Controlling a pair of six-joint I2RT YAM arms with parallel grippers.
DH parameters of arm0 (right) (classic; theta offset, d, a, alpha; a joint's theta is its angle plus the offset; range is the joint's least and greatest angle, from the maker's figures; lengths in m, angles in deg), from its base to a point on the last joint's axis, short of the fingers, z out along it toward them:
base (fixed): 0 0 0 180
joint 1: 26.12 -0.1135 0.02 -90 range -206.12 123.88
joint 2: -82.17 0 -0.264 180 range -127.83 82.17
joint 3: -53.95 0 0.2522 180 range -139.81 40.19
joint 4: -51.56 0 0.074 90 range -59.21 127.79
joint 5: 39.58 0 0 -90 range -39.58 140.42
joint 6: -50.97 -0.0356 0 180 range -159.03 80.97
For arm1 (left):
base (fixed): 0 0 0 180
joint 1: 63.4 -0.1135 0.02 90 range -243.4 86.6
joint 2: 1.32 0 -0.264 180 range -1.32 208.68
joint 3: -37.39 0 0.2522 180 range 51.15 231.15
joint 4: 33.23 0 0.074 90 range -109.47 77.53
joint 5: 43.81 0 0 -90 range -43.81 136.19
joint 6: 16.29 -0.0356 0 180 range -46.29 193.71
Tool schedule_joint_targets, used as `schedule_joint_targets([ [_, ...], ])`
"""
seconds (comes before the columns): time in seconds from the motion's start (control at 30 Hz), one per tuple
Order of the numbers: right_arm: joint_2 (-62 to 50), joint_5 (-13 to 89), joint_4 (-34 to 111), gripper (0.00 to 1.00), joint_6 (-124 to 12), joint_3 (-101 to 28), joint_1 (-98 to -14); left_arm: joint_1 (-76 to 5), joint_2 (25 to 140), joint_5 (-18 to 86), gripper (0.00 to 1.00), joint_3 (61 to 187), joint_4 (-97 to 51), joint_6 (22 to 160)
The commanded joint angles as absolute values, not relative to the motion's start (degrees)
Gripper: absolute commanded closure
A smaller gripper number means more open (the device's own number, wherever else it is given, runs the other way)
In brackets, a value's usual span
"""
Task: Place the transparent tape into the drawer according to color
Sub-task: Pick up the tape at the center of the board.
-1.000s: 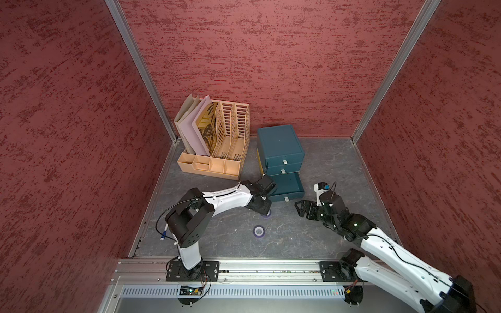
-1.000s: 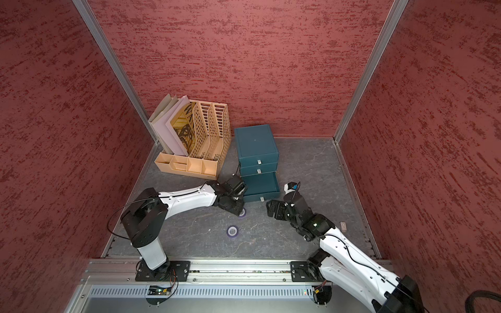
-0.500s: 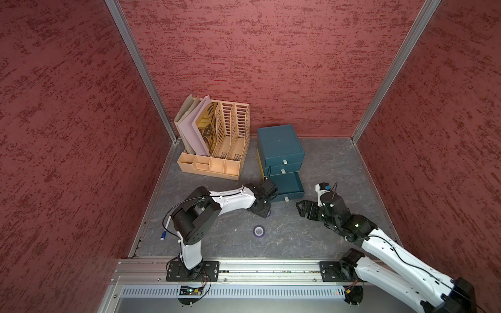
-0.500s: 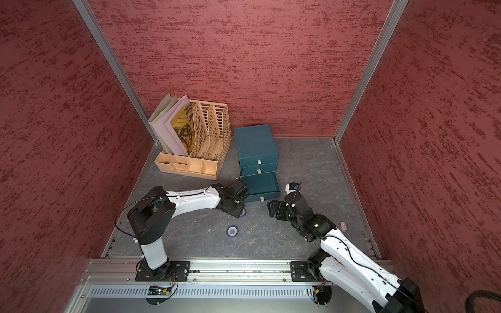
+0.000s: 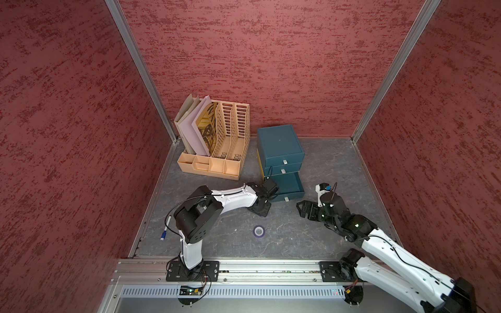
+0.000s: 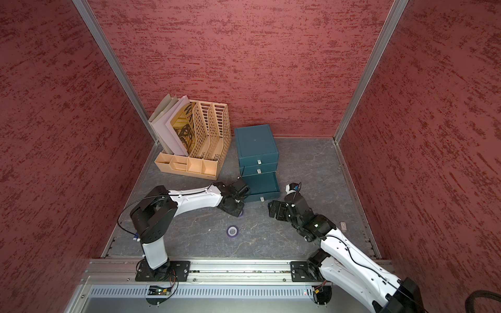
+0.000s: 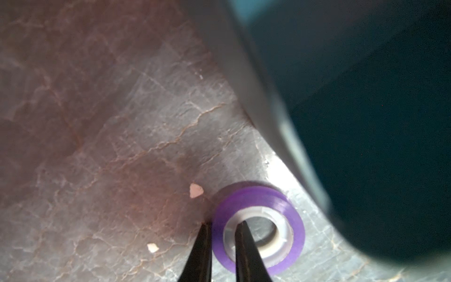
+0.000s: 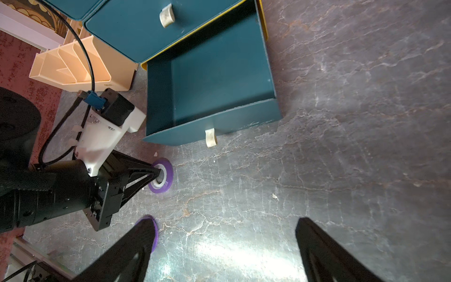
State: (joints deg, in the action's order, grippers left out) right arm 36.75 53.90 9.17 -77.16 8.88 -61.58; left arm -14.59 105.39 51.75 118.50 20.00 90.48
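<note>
Evidently the left tool [image 7: 223, 225] was clamped on the wall of the purple roll [image 7: 256, 195] (one finger inside its white core), the roll resting on the desk [image 7: 97, 146] just beside the open bottom drawer [image 8: 244, 119], presumably its destination. The right tool [image 8: 224, 221] hung wide open, empty, standing clear.

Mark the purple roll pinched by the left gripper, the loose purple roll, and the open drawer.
gripped purple roll [image 7: 256, 197], left wrist view, purple outer band.
loose purple roll [image 5: 259, 236], a top view, front rim.
open drawer [image 8: 219, 80], right wrist view, bare inside floor.
</note>
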Motion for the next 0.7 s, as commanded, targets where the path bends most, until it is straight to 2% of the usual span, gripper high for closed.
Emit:
schedule_joint_targets([
  [0.0, 37.5, 56.0, 9.0, 0.04, -77.2, 9.2, -61.0, -14.7, 108.4, 50.6, 0.97, 118.1, 22.6, 89.8],
  [0.07, 37.6, 56.0, 9.0, 0.04, -77.2, 9.3, -61.0, -14.7, 108.1, 50.8, 1.00, 117.9, 22.9, 89.9],
  [0.67, 39.9, 56.6, 9.1, 0.03, -78.0, 10.7, -60.5, -14.5, 93.7, 57.6, 1.00, 120.7, 23.9, 89.9],
])
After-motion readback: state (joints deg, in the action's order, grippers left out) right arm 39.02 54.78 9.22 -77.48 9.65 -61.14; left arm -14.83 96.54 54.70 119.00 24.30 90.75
